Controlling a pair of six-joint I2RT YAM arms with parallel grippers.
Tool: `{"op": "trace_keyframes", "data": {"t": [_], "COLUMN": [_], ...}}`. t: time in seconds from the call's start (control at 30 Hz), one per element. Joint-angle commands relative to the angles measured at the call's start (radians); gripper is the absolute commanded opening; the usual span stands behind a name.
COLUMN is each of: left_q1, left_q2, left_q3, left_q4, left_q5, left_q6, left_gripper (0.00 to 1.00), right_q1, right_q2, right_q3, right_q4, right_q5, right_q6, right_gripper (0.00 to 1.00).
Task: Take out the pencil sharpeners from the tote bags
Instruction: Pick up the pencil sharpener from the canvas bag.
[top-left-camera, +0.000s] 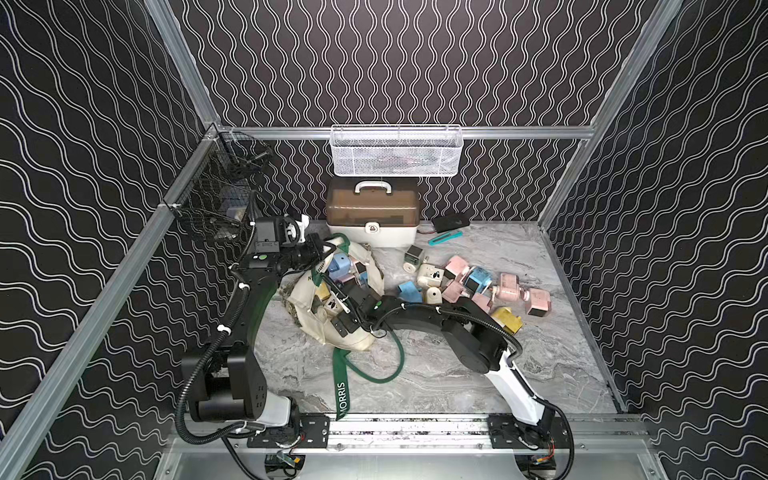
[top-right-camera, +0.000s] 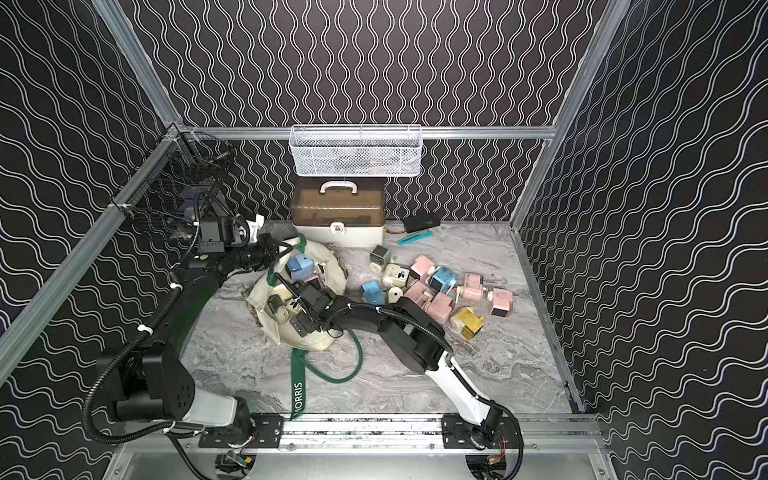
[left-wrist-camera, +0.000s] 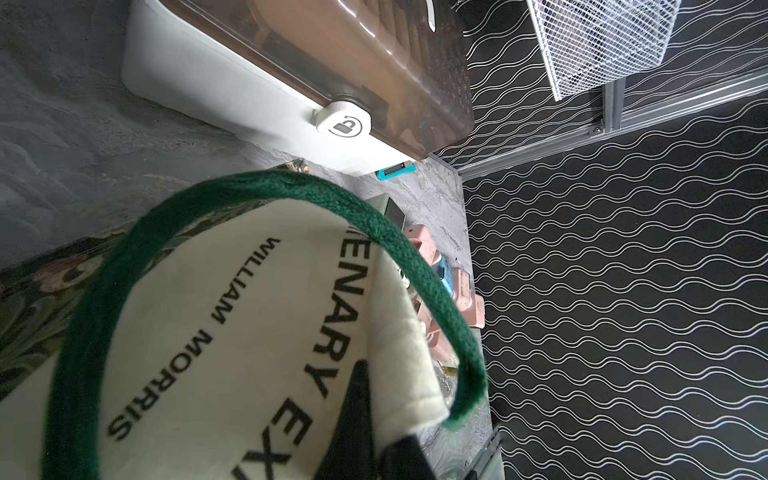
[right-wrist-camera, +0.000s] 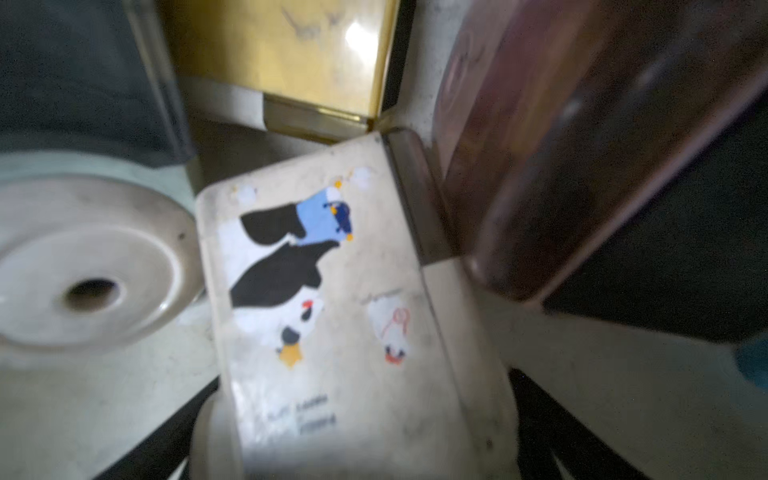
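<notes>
Left wrist, bag (left-wrist-camera: 249, 332) txt "WILLIAM MORRIS"

Tote bag (top-left-camera: 360, 338) left of sharpener pile (top-left-camera: 457, 266), case (top-left-camera: 372, 208) behind both, on table (top-left-camera: 457, 374)

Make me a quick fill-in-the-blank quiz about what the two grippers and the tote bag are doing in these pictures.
1. The left gripper is ___ on the rim of the tote bag.
2. The right gripper reaches into the bag's mouth with its jaws ___.
3. The long green strap trailing from the bag is lettered ___.
4. The sharpener in the bag's mouth nearest the left gripper is light ___.

Missing words: shut; open; MORRIS; blue.
</notes>
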Motion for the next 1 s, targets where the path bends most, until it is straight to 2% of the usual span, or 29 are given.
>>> {"op": "trace_keyframes", "data": {"t": [0.0,0.2,0.3,0.63,0.97], "left_q1": [0.004,0.003,0.003,0.003,0.003], "left_q2": [-0.007,-0.004,-0.005,-0.004,-0.003], "left_q3": [0.008,0.01,0.01,0.009,0.008], "left_q4": [0.038,0.038,0.038,0.041,0.04], "left_q5": [0.01,0.008,0.01,0.011,0.01], "left_q6": [-0.004,-0.003,-0.005,-0.007,-0.008], "left_gripper": [0.0,0.0,0.0,0.0,0.0], "right_q1": [-0.005,-0.005,-0.004,-0.004,-0.002], "right_q2": [0.038,0.062,0.065,-0.032,-0.181], "right_q3": [0.027,0.061,0.072,-0.065,-0.206], "right_q4": [-0.039,-0.024,-0.018,0.122,0.165], "right_q5": [-0.033,-0.089,-0.092,-0.114,-0.139], "right_q6": [-0.032,-0.082,-0.077,-0.048,0.012], "right_gripper": [1.0,0.99,0.95,0.8,0.75]}}
